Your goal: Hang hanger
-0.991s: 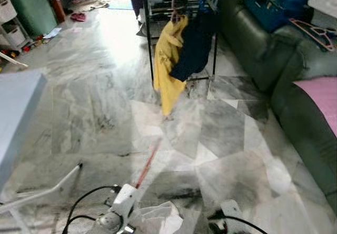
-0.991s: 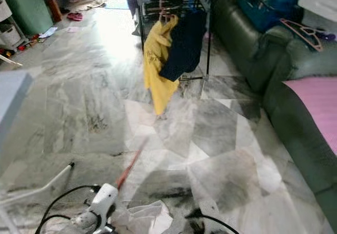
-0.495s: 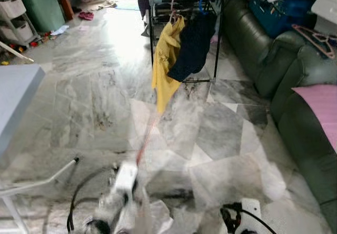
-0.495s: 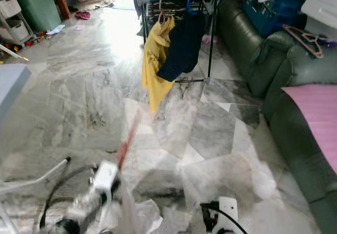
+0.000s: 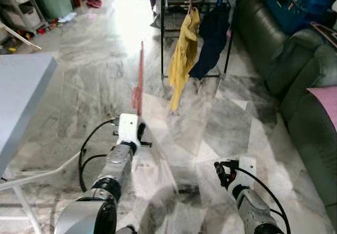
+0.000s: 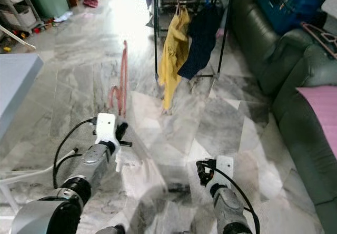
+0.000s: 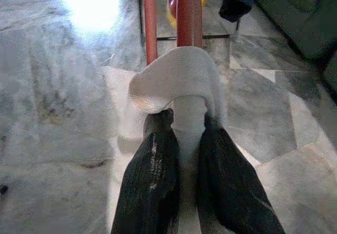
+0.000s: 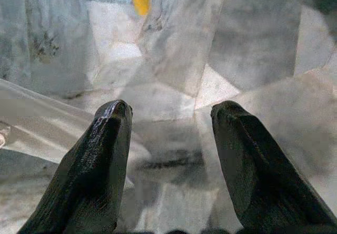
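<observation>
1. Marble floor (image 5: 95,81): glossy and open between the robot and the rack. Risk: a slip or lurch while walking would swing the load.
2. Green sofa (image 5: 295,70): just beside the rack, on the robot's right. Risk: the right arm could brush it if the approach drifts that way.
3. Clothes rack (image 6: 158,28): black frame, well ahead. A yellow shirt (image 6: 174,55) and a dark garment (image 6: 199,41) already hang on its rail. Risk: the hook could snag them or miss the rail.
4. Red hanger (image 5: 139,81): upright above the left gripper (image 7: 179,134), draped with white cloth (image 7: 176,76). Risk: it tilts or twists in transit.
5. Left gripper: fingers pressed onto the cloth-wrapped hanger. Risk: the cloth padding lets the hanger slide out.
6. Right gripper (image 8: 171,123): fingers spread, holding nothing, high over the floor.
</observation>
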You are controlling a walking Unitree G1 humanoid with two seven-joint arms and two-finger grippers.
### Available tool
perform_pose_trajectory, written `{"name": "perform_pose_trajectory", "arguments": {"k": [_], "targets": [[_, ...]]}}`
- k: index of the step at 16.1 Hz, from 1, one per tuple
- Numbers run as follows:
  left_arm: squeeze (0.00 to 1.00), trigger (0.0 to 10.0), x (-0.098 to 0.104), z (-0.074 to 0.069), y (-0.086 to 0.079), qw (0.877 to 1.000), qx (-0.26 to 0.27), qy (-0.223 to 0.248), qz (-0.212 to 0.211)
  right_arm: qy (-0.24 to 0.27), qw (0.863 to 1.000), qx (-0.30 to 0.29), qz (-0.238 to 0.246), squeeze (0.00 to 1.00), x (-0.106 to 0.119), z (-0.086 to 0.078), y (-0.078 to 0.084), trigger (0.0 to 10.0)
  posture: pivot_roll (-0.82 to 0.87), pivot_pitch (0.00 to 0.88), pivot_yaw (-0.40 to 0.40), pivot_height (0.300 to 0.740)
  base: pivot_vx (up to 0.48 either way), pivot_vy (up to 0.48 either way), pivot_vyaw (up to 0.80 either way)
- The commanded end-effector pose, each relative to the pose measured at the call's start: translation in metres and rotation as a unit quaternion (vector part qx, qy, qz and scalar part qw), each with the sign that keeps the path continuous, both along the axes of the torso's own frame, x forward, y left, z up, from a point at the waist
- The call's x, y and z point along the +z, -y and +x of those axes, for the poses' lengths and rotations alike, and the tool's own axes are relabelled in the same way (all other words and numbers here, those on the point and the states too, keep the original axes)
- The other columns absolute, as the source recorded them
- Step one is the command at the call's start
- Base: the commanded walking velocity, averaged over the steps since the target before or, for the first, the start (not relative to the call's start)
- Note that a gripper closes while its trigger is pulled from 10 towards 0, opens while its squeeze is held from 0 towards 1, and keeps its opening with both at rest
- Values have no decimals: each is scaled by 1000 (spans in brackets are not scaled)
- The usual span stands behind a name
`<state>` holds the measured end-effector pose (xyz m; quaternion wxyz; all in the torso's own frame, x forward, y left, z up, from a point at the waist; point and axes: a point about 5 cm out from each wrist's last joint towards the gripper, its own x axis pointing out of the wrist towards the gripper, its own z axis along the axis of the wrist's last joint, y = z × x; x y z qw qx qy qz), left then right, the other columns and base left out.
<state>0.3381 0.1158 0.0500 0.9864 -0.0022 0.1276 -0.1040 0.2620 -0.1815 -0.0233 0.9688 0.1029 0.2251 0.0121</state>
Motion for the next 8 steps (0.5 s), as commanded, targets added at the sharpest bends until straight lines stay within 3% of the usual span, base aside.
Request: {"name": "perform_pose_trajectory", "arguments": {"k": [1,4,8], "targets": [[0,10000,5,1,3,1000,-18,21,8,-4,1000,2,-3,0,-2,-2,0,10000,-158,107,-6,740,0,0,0],[0,10000,-21,-19,2,999,-44,-24,22,-21,1000,11,-2,0,-10,-12,-3,10000,-159,106,-6,740,0,0,0],[0,10000,-50,-43,-8,995,-52,-80,41,-32,999,14,3,0,-16,-20,-7,10000,-164,102,-4,740,0,-299,0]]}}
